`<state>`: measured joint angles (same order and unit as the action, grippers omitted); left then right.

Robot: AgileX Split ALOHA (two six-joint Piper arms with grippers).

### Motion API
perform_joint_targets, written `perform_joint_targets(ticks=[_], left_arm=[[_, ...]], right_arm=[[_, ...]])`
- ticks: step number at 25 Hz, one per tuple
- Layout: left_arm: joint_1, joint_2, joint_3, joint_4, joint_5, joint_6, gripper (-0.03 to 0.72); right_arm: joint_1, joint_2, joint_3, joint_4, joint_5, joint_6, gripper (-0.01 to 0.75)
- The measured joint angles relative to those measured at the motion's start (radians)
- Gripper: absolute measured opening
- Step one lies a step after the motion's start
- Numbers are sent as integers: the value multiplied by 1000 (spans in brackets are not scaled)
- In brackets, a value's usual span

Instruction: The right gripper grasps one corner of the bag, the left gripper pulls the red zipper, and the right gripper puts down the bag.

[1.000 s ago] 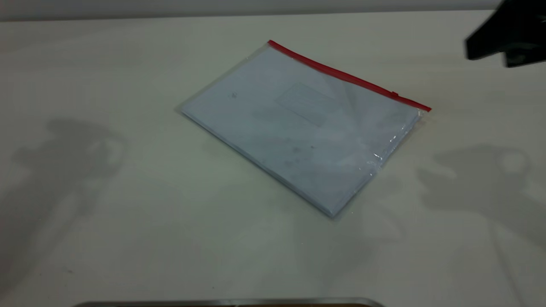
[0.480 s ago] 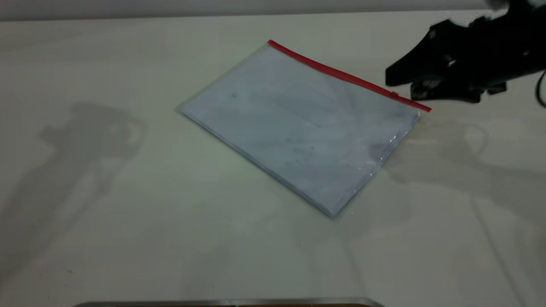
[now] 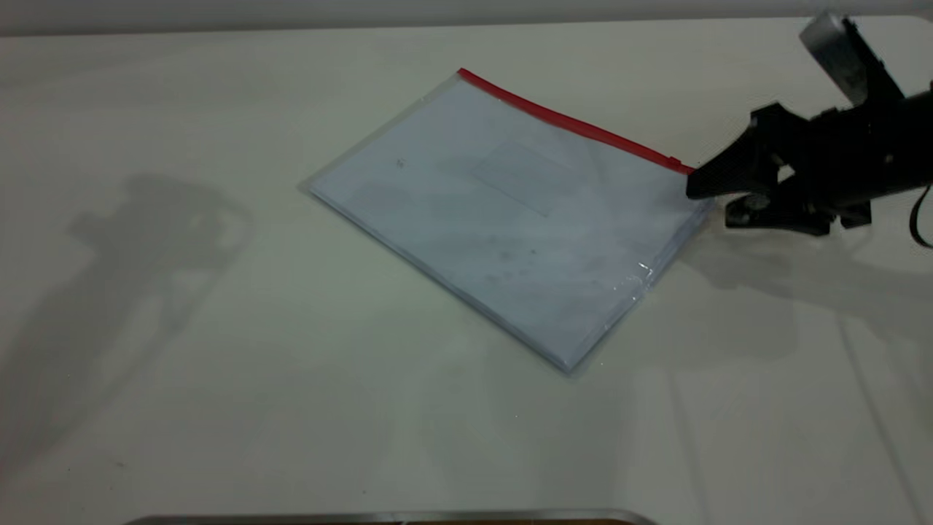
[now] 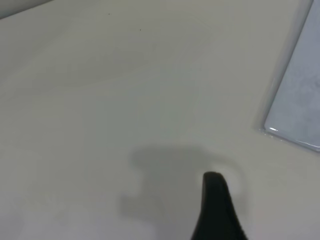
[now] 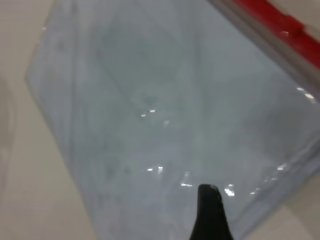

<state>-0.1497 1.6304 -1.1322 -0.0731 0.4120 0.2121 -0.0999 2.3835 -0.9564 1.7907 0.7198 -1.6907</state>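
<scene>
Bag (image 3: 510, 211), clear with red zipper (image 3: 576, 125), lies flat; right pincer (image 3: 718, 200) gapes at its corner.

1. Bag (image 3: 510, 211) flat on table (image 3: 219, 379); open surface around its near and left sides.
2. Right gripper (image 3: 711, 200) crowds the right end of the red zipper (image 3: 576, 125).
3. Zipper's left stretch unobstructed.

right gripper (image 3: 711, 198) covering bag (image 3: 510, 211) corner and zipper (image 3: 576, 125) end, arm cut off at frame edge, left gripper (image 4: 216, 210) only one fingertip visible
</scene>
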Motion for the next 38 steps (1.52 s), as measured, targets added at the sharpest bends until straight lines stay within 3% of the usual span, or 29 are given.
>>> perform_joint_targets(ticks=[11, 22, 26, 33, 38], left_arm=[[0, 0, 0, -18, -7, 0, 578], [-1, 0, 0, -19, -16, 2, 578], [-1, 0, 0, -19, -27, 2, 578], [-1, 0, 0, -19, -27, 2, 578], [-1, 2, -11, -19, 46, 3, 578]], right_arm=[[-16, 159, -160, 4, 78, 0, 589], [-16, 205, -183, 5, 194, -42, 562], [-16, 206, -193, 5, 194, -45, 430], [-16, 206, -225, -23, 203, -45, 43], [-16, 205, -302, -154, 233, -29, 33]])
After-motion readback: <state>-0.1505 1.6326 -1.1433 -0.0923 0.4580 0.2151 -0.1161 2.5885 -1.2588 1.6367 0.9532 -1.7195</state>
